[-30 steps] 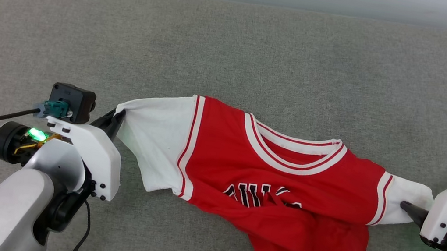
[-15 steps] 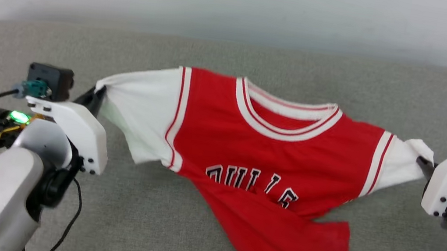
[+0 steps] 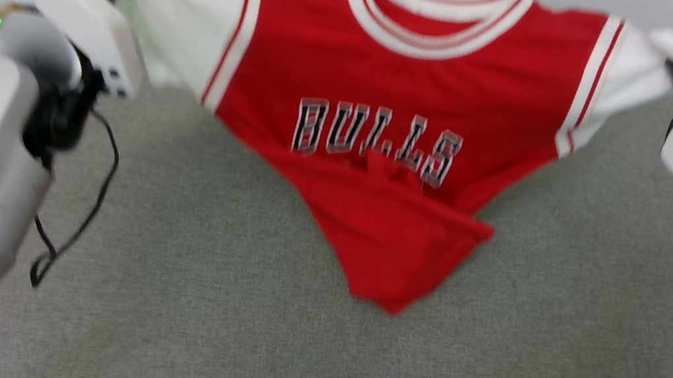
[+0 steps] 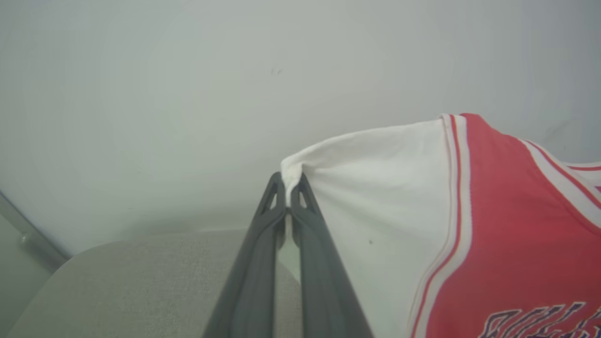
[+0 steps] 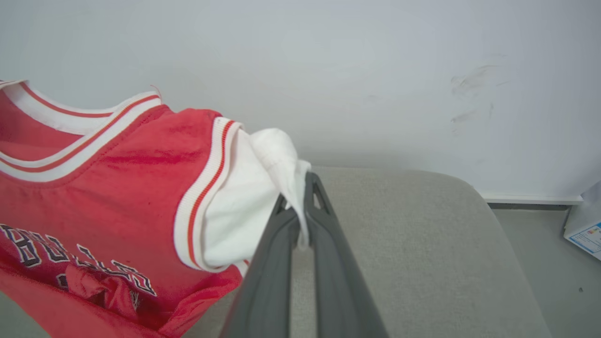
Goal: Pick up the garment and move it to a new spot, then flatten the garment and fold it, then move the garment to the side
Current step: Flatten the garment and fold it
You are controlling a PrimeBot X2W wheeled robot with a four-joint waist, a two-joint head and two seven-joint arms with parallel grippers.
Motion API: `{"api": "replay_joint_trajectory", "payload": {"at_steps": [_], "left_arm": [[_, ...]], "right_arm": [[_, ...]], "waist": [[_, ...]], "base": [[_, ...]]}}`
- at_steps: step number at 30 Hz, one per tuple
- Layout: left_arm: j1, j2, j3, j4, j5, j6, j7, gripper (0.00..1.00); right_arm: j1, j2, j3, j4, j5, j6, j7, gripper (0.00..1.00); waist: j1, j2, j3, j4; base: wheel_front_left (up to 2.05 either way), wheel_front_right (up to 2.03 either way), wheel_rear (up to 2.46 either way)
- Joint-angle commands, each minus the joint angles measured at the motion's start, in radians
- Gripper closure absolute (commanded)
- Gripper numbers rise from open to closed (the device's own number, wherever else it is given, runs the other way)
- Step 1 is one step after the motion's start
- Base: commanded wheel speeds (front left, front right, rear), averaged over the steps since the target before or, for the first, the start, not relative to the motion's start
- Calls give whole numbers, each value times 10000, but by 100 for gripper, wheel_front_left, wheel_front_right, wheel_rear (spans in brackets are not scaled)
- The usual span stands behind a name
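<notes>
The garment (image 3: 405, 86) hangs in the air between the two arms, stretched sleeve to sleeve, so its long axis runs straight across from the left tool (image 4: 287, 188) to the right tool (image 5: 296, 195). Each tool is closed narrow on a pinch of white sleeve cloth: the left on the tip of its sleeve, the right on a bunched wad of the other. Neither arm is nearer; each has its own end. The collar is uppermost and the chest lettering faces the robot. Below the lettering the red body is gathered and twisted to a point rather than hanging open – whether that point touches the grey cushion (image 3: 558, 315) I cannot tell.

To lay it flat, I judge both tools must come down together and draw toward the near edge, so that the hem lands first and the twist drags out.

The cushion is a grey woven pad with rounded corners. The garment hangs over its far edge, close to a pale wall (image 5: 375, 70). Past the right corner lie the floor (image 5: 540, 244) and a small box (image 5: 584, 230).
</notes>
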Motion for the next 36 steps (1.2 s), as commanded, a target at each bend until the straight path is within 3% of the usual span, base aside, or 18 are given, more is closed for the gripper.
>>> {"api": "replay_joint_trajectory", "payload": {"at_steps": [1, 14, 19, 28, 36], "left_arm": [[-437, 24, 67, 166, 74, -62, -141, 100], [-5825, -77, 370, 2464, 915, -764, -2114, 100], [-7129, -70, 363, 3106, 1111, -1002, -2748, 100], [-7719, -255, 282, 4433, 1006, -1517, -3332, 100], [-7145, -745, 199, 5910, 648, -2115, -3712, 100]], "right_arm": [[-465, 35, 13, 100, -89, -3, -183, 100], [-5757, 507, 48, 1562, -815, -3, -2973, 100], [-7202, 601, 286, 2180, -1010, -3, -3852, 100], [-8238, 732, 1068, 3558, -868, -3, -4604, 100], [-7766, 886, 1761, 5251, -317, -5, -4793, 100]], "waist": [[0, 0, 402, -60], [0, 0, 2946, -80], [0, 0, 3600, -73], [0, 0, 4458, 17], [0, 0, 4636, 118]], "base": [[0, 0, 0], [0, 0, 0], [0, 0, 0], [0, 0, 0], [0, 0, 0]]}}
